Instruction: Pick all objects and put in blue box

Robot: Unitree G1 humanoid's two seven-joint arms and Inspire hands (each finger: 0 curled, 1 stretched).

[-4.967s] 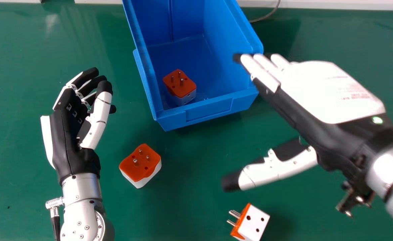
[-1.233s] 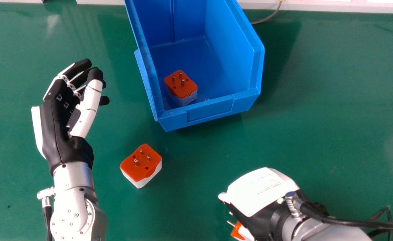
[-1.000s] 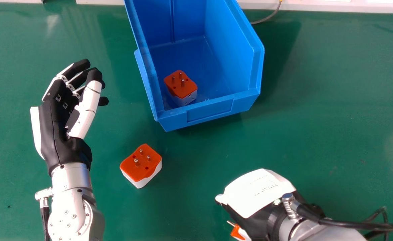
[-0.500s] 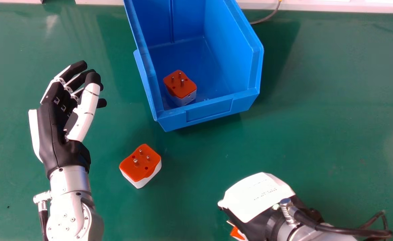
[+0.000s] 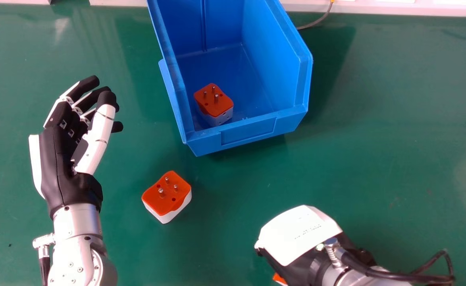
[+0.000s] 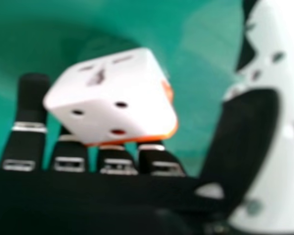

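Note:
In the head view my right hand is low at the right, its back up, over an orange and white adapter that it mostly covers. The right hand view has this adapter lying between the hand's straight fingers and the thumb, which stands apart from it. A second adapter rests pins up on the green table, left of centre. Another adapter sits pins up inside the blue box, near its front left corner. My left hand is at the left, fingers loosely bent, holding nothing.
The green table extends around the box. A thin cable lies behind the box at the right, by a pale edge along the back. A black cable loops from my right wrist.
My right hand has come down from beside the box to the near right adapter, lately shifting slightly nearer and left over it. My left hand has drifted left and recently back toward me.

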